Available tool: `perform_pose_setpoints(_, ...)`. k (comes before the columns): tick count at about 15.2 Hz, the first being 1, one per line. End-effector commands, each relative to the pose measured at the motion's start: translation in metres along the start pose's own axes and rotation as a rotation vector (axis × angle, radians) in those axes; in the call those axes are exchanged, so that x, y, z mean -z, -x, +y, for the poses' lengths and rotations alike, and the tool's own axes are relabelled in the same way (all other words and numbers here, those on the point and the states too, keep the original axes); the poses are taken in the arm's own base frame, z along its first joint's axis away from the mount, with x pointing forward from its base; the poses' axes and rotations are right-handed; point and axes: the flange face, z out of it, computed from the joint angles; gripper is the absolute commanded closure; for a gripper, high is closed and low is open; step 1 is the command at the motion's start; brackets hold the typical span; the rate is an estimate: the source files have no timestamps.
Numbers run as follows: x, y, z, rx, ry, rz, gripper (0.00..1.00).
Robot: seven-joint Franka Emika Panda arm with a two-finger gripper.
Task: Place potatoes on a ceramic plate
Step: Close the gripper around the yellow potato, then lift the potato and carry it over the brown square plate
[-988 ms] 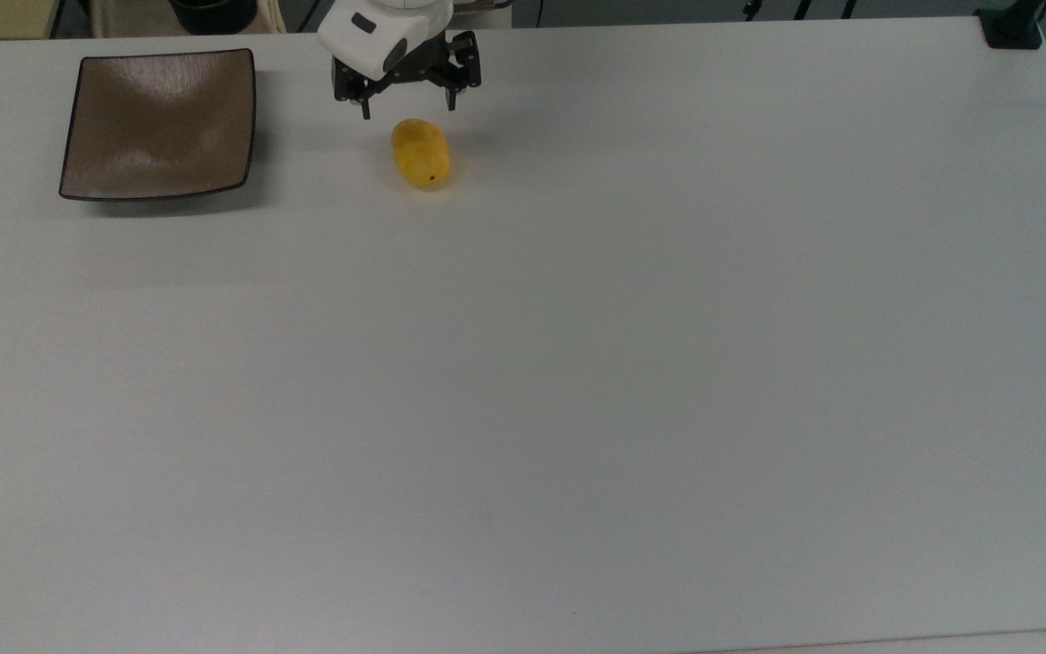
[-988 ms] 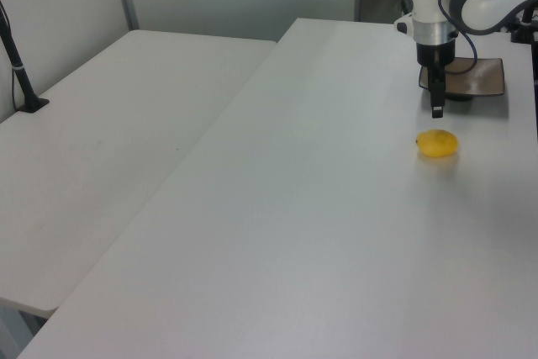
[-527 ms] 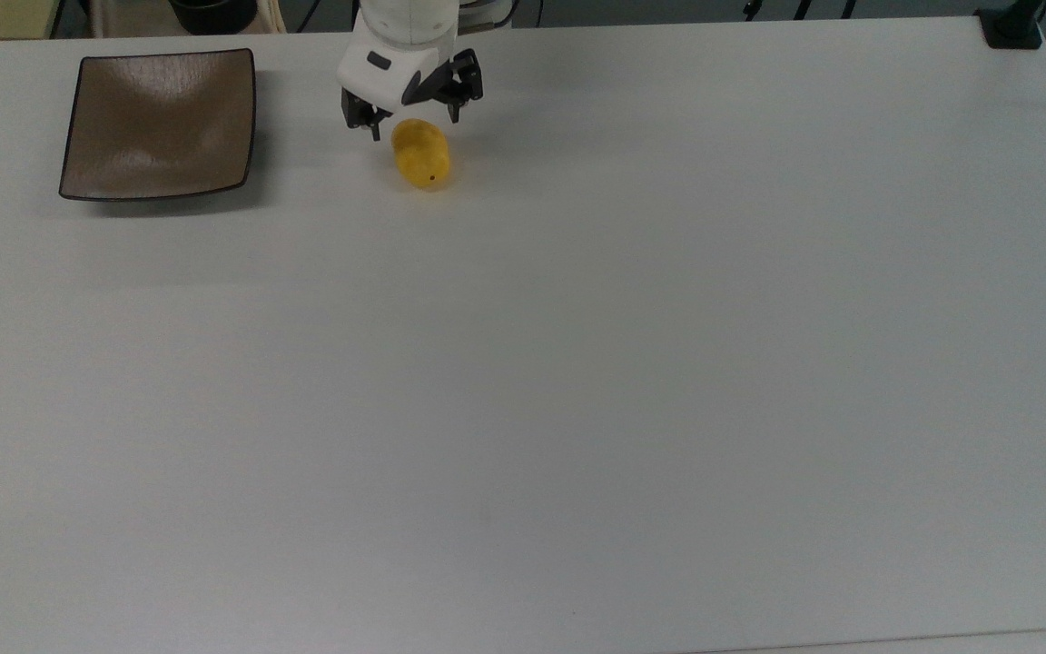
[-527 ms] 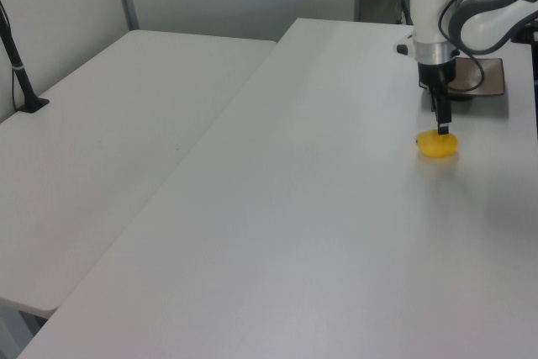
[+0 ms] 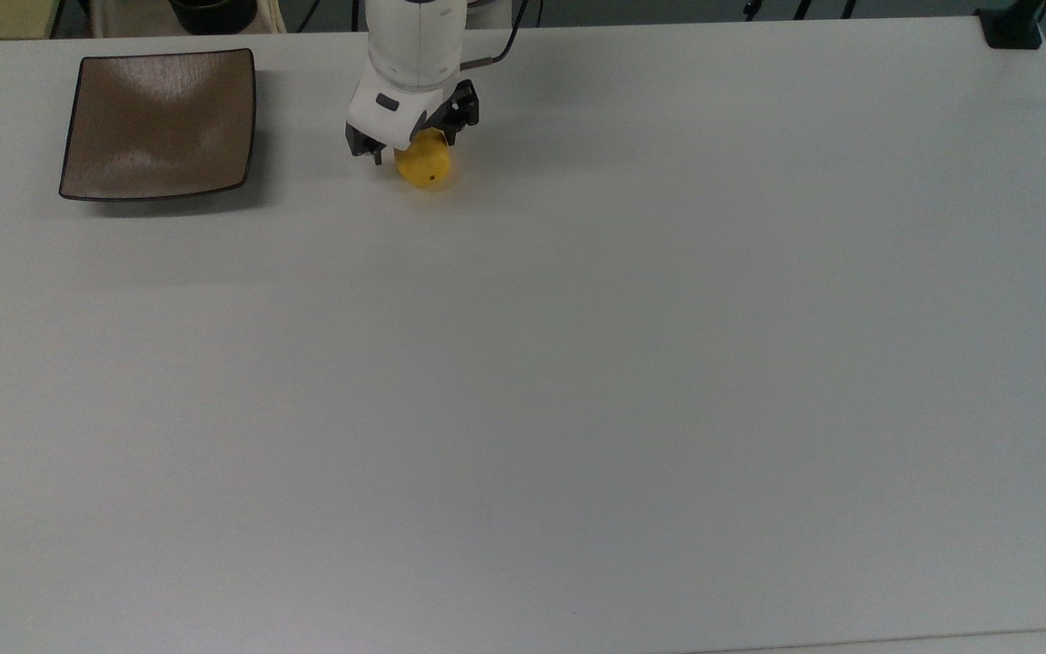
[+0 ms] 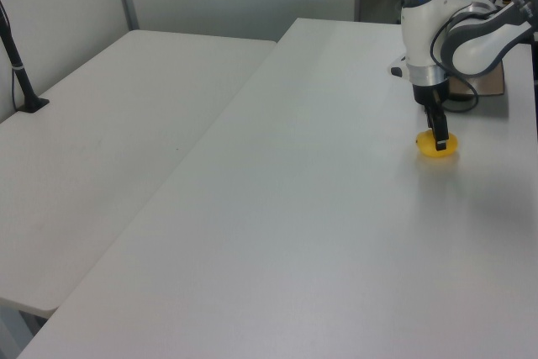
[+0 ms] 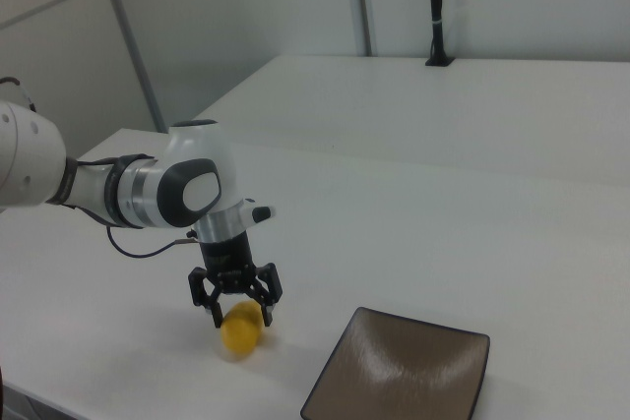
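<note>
Hand [image 7: 237,317] spread astride yellow potato [image 7: 240,330] on table [image 5: 577,363], brown plate [image 5: 160,123] apart

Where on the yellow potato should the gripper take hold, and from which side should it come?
Probably from above, across the narrow middle of the potato. It lies flat on the white table, an oval whose long axis runs roughly top to bottom in the top view, so fingers closing on its short width get the surest hold. The open gripper is straddling it that way.
</note>
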Motion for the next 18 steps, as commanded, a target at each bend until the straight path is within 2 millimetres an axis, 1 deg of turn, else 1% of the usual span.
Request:
perform_pose_setpoints(1,-0.004,0.000,0.002,0.030,0.019,0.006,0.46)
perform_pose_setpoints(2,-0.004,0.000,0.002,0.030,0.019,0.006,0.52)
perform_pose_setpoints(3,-0.004,0.000,0.001,0.032,0.019,0.006,0.55)
perform_pose_setpoints(5,0.000,0.001,0.002,0.021,0.022,0.011,0.55)
perform_pose_setpoints(9,0.021,0.001,0.005,-0.005,0.034,0.041,0.55)
perform_pose_setpoints(10,0.030,0.001,0.008,-0.014,0.038,0.055,0.55)
perform_pose_setpoints(11,0.035,0.004,0.014,-0.026,0.035,0.045,0.55)
perform_pose_setpoints(12,0.045,0.004,0.017,-0.034,0.036,0.048,0.55)
perform_pose_setpoints(13,0.051,0.006,0.021,-0.041,0.033,0.046,0.55)
perform_pose_setpoints(14,0.057,0.008,0.029,-0.054,0.035,0.056,0.55)
perform_pose_setpoints(16,0.063,0.011,0.038,-0.068,0.038,0.067,0.55)
perform_pose_setpoints(18,0.069,0.022,0.056,-0.098,0.038,0.081,0.55)
